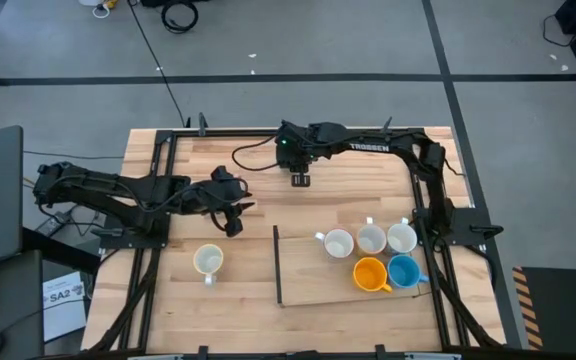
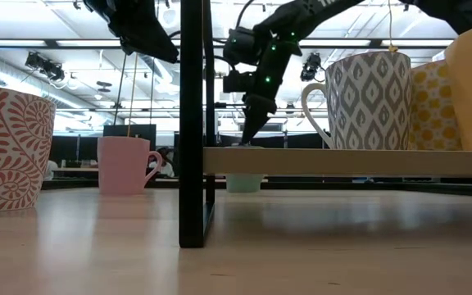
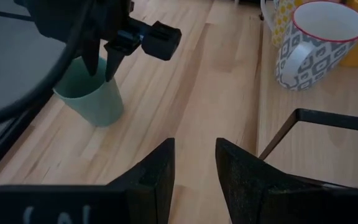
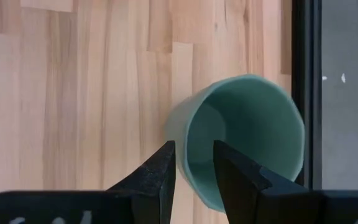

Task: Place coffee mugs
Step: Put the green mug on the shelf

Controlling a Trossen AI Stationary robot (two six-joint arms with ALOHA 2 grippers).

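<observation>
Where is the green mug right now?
The green mug stands on the table's far middle in the high view, directly under the right gripper, whose fingers straddle its rim, behind the shelf holding five mugs.
</observation>
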